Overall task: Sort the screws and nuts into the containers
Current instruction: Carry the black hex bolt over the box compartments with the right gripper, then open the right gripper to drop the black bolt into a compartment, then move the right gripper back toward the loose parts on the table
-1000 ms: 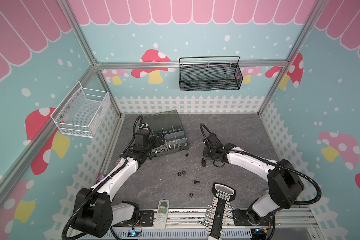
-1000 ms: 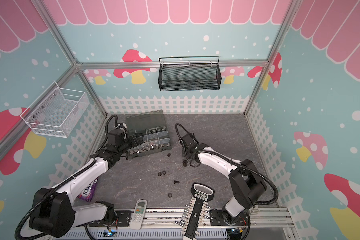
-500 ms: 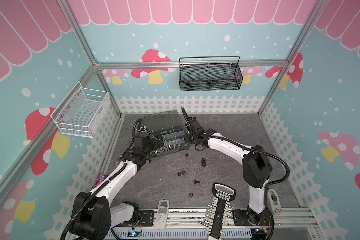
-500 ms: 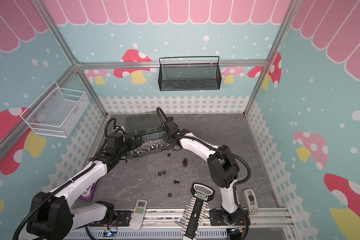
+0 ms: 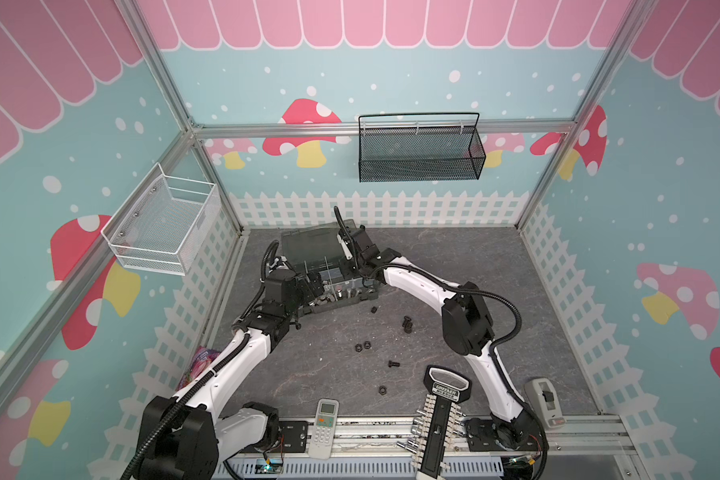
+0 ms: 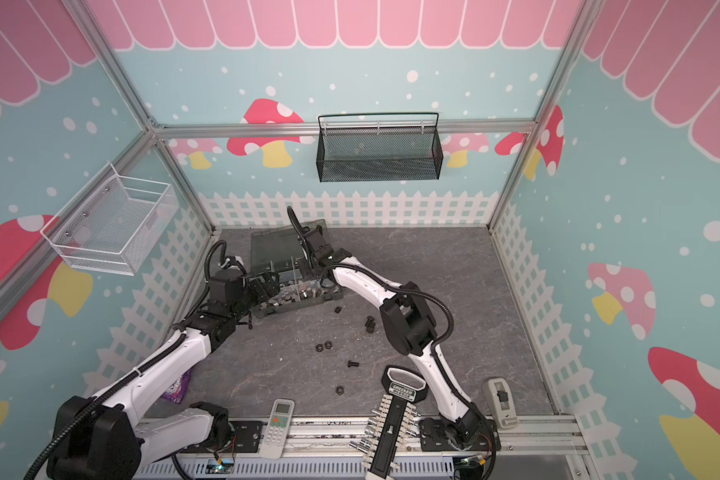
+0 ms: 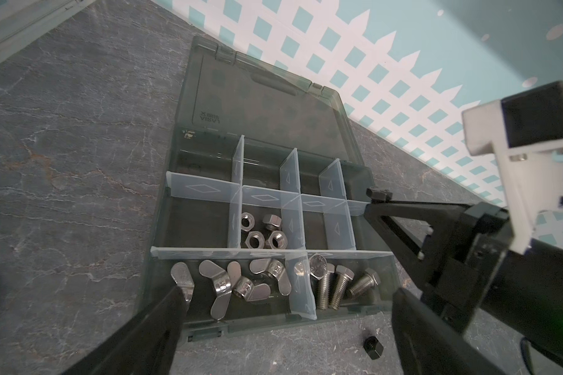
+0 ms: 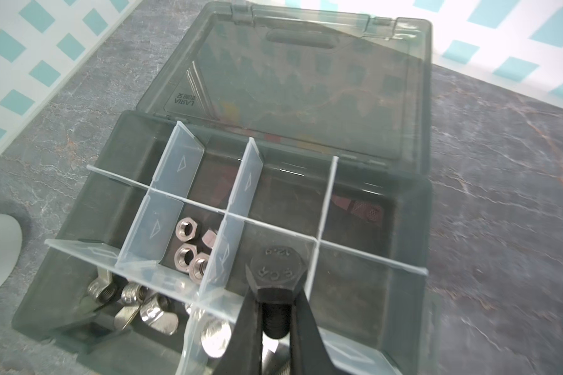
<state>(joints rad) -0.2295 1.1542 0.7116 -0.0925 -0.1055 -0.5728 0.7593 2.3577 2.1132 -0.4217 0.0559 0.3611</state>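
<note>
Right gripper (image 8: 275, 293) clamps black screw (image 8: 275, 266): head outward, shank lengthwise between jaws.

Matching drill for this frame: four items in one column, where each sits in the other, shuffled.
1 black bolt
2 silver hex nuts
3 wing nuts
4 pair of black nuts

A loose on table
B middle-row compartment of organizer box
C pinched by right gripper
D row farthest from lid, beside silver bolts

Pairs: 1-C, 2-B, 3-D, 4-A
</note>
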